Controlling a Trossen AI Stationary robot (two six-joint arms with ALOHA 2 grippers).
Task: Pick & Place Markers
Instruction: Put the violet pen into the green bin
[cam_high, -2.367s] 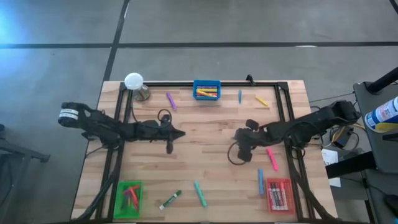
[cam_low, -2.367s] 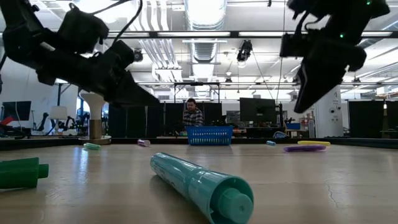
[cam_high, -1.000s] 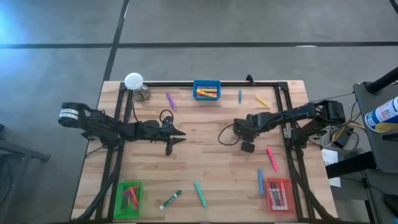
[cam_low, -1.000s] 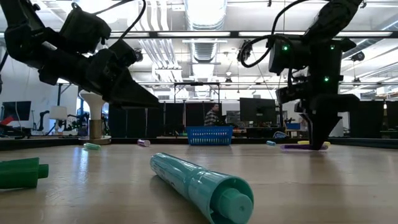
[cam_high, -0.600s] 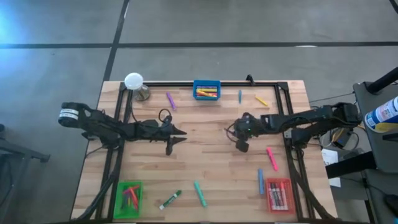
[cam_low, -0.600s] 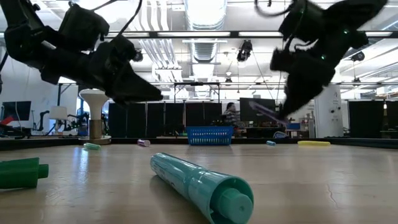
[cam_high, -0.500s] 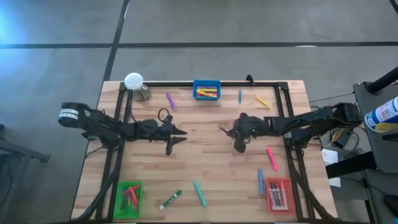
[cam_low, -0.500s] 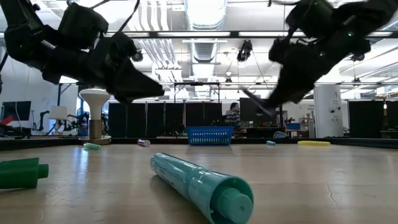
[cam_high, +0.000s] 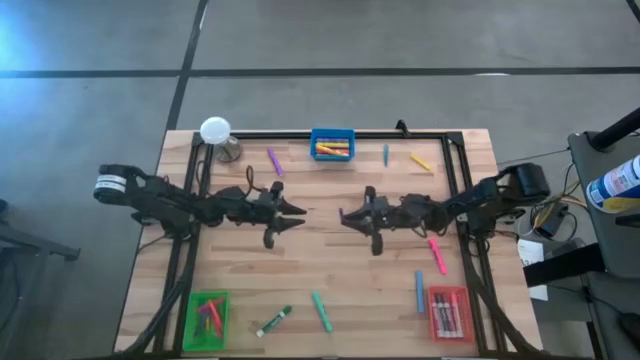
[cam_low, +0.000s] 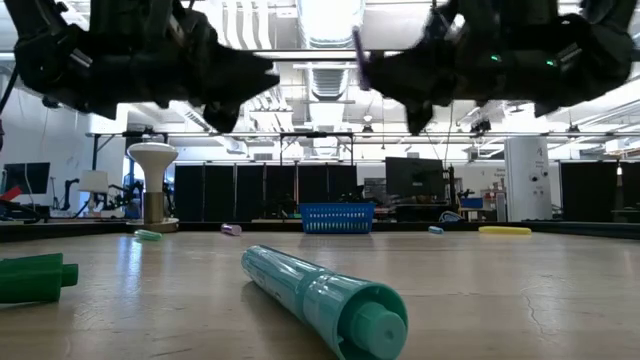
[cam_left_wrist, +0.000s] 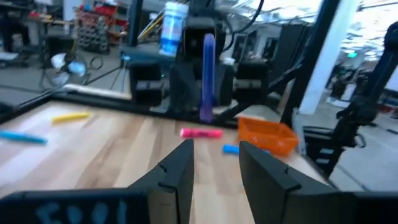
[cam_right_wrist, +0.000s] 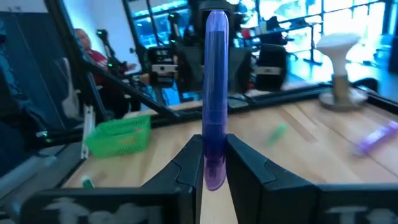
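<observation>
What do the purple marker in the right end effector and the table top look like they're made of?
Purple marker: probably smooth plastic, judging by its slightly translucent barrel with a soft sheen; it is clamped in the right end effector.
Table top: looks like wood, butcher-block style, with pale glued strips, visible grain and a satin finish.

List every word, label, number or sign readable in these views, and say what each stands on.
None can be read.
White band on the left arm: marks too small to read.
Blue-labelled bottle off the table's right side: print too blurred.
Markers, including the purple marker: no legible print.
</observation>
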